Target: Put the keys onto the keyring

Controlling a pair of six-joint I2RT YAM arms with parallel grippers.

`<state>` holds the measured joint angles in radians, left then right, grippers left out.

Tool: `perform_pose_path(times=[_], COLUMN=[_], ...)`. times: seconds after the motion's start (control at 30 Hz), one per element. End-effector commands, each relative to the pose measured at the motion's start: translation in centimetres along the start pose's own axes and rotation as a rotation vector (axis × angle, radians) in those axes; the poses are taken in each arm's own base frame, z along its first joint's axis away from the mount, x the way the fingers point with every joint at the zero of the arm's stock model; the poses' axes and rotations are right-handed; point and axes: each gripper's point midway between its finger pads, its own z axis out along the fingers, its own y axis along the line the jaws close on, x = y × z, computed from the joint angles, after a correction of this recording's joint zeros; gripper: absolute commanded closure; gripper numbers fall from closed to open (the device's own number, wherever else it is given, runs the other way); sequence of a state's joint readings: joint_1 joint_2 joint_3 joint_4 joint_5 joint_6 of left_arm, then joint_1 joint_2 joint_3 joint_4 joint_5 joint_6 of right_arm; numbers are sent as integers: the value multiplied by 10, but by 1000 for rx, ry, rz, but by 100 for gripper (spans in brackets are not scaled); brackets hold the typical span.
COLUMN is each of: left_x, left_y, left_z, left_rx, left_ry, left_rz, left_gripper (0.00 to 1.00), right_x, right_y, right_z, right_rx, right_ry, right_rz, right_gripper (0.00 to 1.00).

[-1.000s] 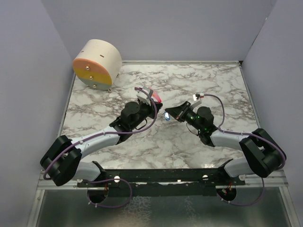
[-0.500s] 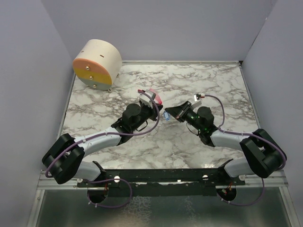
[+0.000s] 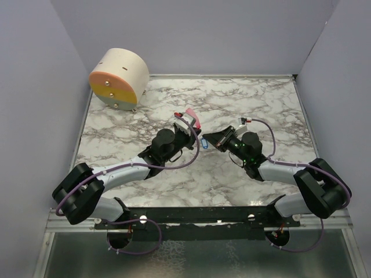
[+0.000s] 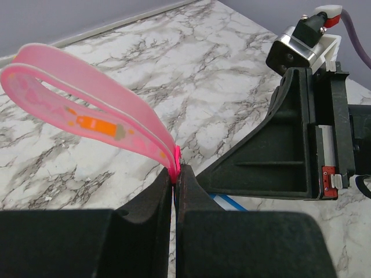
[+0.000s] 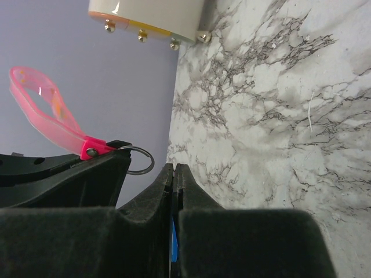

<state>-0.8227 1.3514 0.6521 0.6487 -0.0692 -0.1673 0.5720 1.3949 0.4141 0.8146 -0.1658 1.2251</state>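
The keyring is a translucent pink loop strap (image 4: 87,98) with a red clasp and a thin metal ring (image 5: 141,160). My left gripper (image 4: 175,174) is shut on the clasp. The strap sticks up and away from the jaws (image 3: 191,119), and the ring pokes out sideways. My right gripper (image 5: 174,168) is shut on the key, a small blue piece with a white centre (image 4: 229,202). Only a blue edge shows between the pads (image 5: 173,243). Both grippers meet tip to tip above mid-table, left gripper (image 3: 190,132) and right gripper (image 3: 204,140), with the ring a short gap from the right fingertips.
A cream cylinder with an orange and yellow face (image 3: 119,78) lies on its side at the back left corner of the marble table (image 3: 261,104). Grey walls close in the left, back and right. The arms' bases sit along the near edge.
My left gripper has hardly moved. The right gripper has hardly moved.
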Motion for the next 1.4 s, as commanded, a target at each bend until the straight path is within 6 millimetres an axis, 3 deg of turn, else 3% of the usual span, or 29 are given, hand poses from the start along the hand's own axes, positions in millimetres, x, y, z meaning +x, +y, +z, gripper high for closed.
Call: perform_pose_path(times=[0.0,1.37], left_x=[-12,-8], left_y=[-1,-13], left_z=[1,6], left_rx=[-8,-16], left_ry=[-51,-48], left_rz=[52,155], left_gripper=[100,100], right_x=[-8,-12], right_y=[2,-9], right_z=[-4,-2], right_rx=[3,52], right_ry=[-39,-79], right_rz=[30,181], right_gripper=[99,99])
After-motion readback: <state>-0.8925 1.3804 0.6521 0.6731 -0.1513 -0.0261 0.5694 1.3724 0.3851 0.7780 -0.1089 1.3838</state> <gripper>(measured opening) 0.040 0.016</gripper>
